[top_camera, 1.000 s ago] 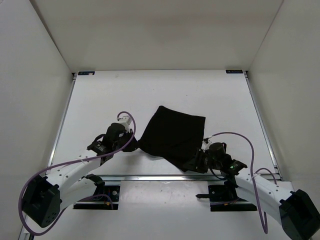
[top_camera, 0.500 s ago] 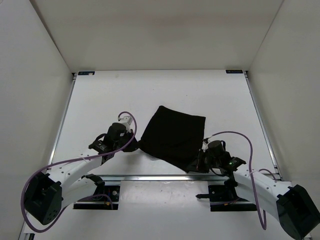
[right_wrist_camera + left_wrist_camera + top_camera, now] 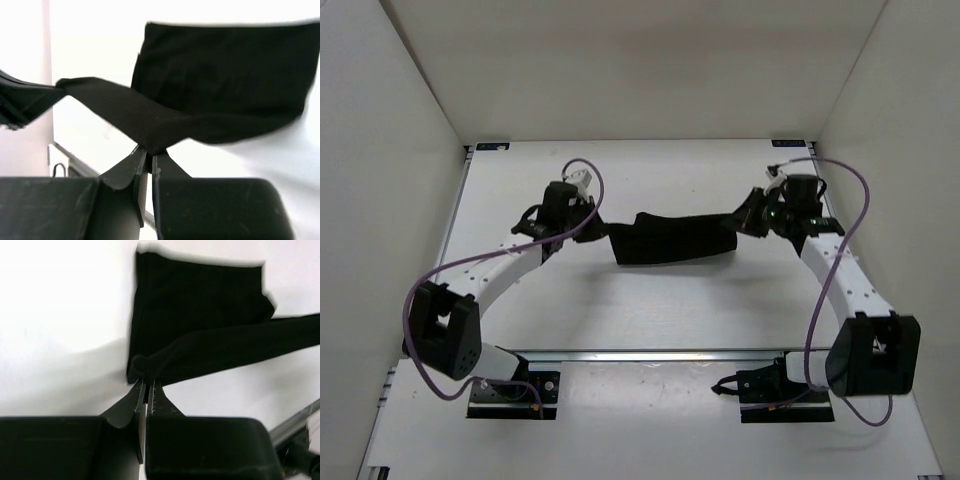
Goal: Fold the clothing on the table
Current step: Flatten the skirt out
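White walls (image 3: 410, 100) close round the pale desk (image 3: 650, 310), bare apart from one dark garment lying across its middle. On the left, the left arm (image 3: 490, 270) reaches out from the near edge, and the left tool (image 3: 598, 230) is clamped tight on the left end of the clothing (image 3: 672, 240). Its wrist view shows the left tool (image 3: 146, 385) with its jaws pressed together on a bunched corner of cloth. From that pinch a strip of the clothing (image 3: 200, 315) runs off rightward, raised above the flat layer that rests on the desk. It looks as if that edge is held up and taut so that it can be carried over the rest without dragging or wrinkling. From above, the garment reads as a narrow band whose long axis runs left to right, roughly parallel with the far edge of the desk, and each end points at a tool. On the right, the right tool (image 3: 748, 218) grips the opposite end. In its own view the right tool (image 3: 148, 152) is closed on the same lifted strip, with the broad part of the clothing (image 3: 225, 75) spread beyond it. The right arm (image 3: 840, 280) extends far out from its base, mirroring the left, which probably keeps the pull even along the fold line.
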Robot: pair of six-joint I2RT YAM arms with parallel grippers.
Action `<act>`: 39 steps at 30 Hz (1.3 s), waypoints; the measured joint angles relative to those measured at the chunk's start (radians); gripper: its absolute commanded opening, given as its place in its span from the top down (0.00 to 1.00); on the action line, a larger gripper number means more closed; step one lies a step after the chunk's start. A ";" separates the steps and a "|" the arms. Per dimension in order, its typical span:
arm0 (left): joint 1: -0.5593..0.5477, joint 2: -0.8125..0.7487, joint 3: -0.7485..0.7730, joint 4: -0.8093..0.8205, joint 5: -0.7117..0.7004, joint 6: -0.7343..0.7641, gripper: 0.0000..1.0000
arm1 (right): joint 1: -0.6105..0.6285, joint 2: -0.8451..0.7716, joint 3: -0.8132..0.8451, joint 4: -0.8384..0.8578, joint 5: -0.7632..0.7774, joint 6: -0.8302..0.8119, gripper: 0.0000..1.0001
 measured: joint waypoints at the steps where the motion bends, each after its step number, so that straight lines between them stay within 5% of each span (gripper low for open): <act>1: 0.003 0.028 0.051 -0.003 -0.002 0.005 1.00 | 0.012 0.048 0.058 -0.004 0.001 -0.018 1.00; 6: 0.019 0.054 0.217 -0.021 -0.030 0.029 1.00 | 0.048 0.164 0.231 -0.011 0.011 -0.069 1.00; 10: 0.018 -0.006 0.232 -0.031 -0.077 0.056 1.00 | 0.049 0.124 0.175 0.013 -0.002 -0.082 1.00; 20: -0.080 -0.321 -0.175 -0.104 -0.138 0.055 1.00 | 0.093 -0.210 -0.389 0.030 0.003 -0.027 1.00; 24: -0.106 -0.395 -0.342 -0.132 -0.138 0.011 1.00 | 0.138 -0.322 -0.507 0.025 0.006 0.018 1.00; 28: -0.096 -0.369 -0.376 -0.128 -0.116 -0.010 1.00 | 0.114 -0.260 -0.505 0.031 -0.016 0.019 1.00; 33: -0.050 -0.100 -0.091 -0.153 -0.097 0.026 1.00 | 0.051 0.016 -0.209 -0.041 -0.026 -0.024 1.00; 39: 0.016 0.242 0.631 -0.196 -0.088 0.109 1.00 | -0.019 0.290 0.527 -0.121 -0.002 -0.089 1.00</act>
